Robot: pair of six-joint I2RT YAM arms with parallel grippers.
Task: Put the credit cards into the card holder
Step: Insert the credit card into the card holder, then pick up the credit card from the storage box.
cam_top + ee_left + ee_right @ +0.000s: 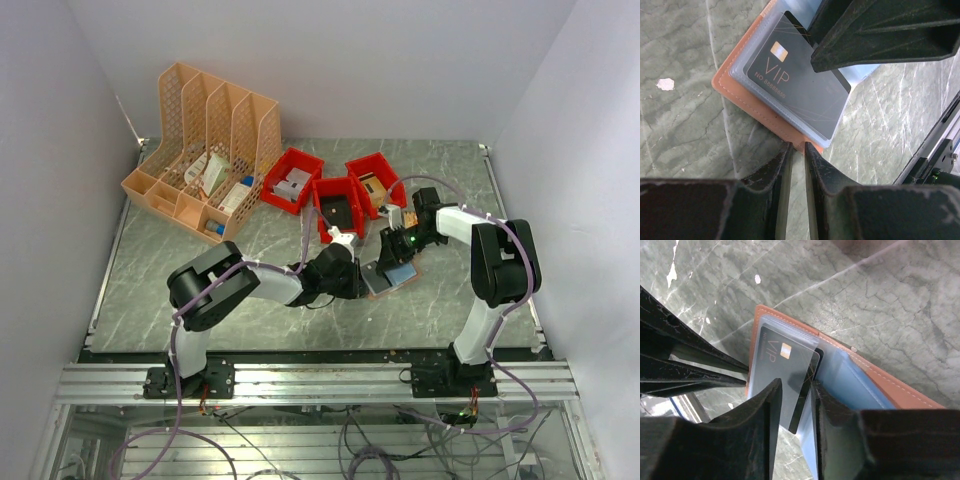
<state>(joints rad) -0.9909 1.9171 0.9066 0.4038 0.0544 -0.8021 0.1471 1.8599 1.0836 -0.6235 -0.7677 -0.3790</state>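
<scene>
Veined grey-green stone-look table (pixel 160 280). At back left, orange lattice rack (pixel 205 130) with upright dividers; beside it, three glossy red bins (pixel 292 180). In front of the bins, between both arms, salmon holder (pixel 760 112), stitched along the edge, lying open on the table, pale blue lining (pixel 850 385) uppermost. Dark glossy rectangular VIP card (pixel 800 85), partly under a clear sleeve (pixel 757 350). Part open at the holder's near edge: left gripper (pixel 796 147). Straddling the card's end: right gripper (pixel 794 390); clamped or not, cannot tell.
</scene>
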